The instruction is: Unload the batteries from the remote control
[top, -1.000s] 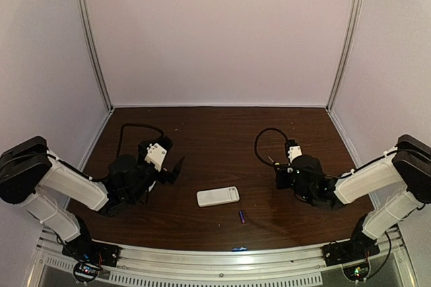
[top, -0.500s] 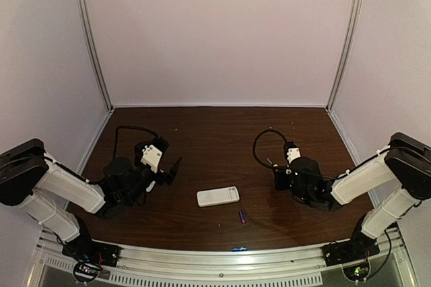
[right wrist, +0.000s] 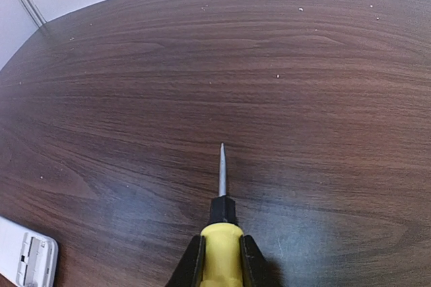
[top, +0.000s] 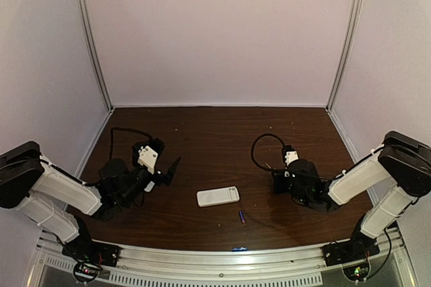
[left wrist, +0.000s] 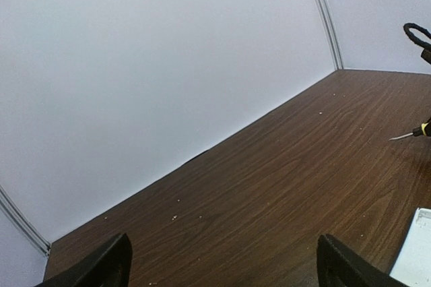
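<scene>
No writing, label, brand, number or sign can be read anywhere. The slim flat white plastic remote control (top: 217, 196), toward 6 o'clock on the dark brown wooden table (top: 215, 139), and the yellow-handled steel-tipped screwdriver (right wrist: 221, 250) show no legible marks.

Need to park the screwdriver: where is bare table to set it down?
The far half of the table, up to the back wall, is bare. So is the strip between the right gripper, shut on the screwdriver, and the remote control. Crowded: near front, where remote and battery lie close.
</scene>
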Robot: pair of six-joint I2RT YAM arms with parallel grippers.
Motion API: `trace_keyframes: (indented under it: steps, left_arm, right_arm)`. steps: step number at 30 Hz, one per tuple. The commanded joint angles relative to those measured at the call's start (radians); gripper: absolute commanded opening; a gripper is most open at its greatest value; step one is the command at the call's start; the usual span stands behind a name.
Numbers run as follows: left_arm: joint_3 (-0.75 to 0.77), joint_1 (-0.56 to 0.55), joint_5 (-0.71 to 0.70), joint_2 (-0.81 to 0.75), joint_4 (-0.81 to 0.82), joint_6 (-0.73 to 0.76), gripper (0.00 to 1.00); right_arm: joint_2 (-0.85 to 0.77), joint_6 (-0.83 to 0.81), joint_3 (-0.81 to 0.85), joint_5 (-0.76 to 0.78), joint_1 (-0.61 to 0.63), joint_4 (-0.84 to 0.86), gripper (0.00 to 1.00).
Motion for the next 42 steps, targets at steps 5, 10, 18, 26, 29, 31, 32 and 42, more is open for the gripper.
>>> trace_keyframes:
  steps: [5,10,18,26,29,31,32,42]
  left_arm:
    - [-0.015,0.004,0.024,0.004,0.084,-0.002,0.97]
    - [-0.009,0.004,0.028,0.02,0.094,-0.002,0.97]
    - [-0.007,0.004,0.026,0.012,0.088,0.001,0.97]
    - [-0.015,0.004,0.044,-0.033,0.056,0.001,0.98]
    - [-0.022,0.004,0.053,-0.069,0.032,-0.012,0.97]
    - [-0.021,0.004,0.053,-0.105,-0.008,-0.035,0.97]
    - [-0.019,0.004,0.047,-0.129,-0.027,-0.051,0.97]
    - [-0.029,0.004,0.002,-0.325,-0.206,-0.249,0.97]
  right_arm:
    - [0.027,0.012,0.036,-0.012,0.003,-0.028,0.19]
    - [0.018,0.022,0.035,-0.035,0.003,-0.045,0.24]
    - [0.027,0.019,0.042,-0.035,0.003,-0.036,0.29]
    - [-0.009,0.02,0.064,-0.054,0.003,-0.05,0.29]
    - [-0.059,0.01,0.055,-0.059,0.003,-0.05,0.3]
    - [-0.099,-0.004,0.049,-0.059,0.003,-0.059,0.3]
    - [-0.12,-0.011,0.049,-0.056,0.003,-0.068,0.3]
    - [-0.369,-0.102,0.119,-0.019,0.004,-0.239,0.56]
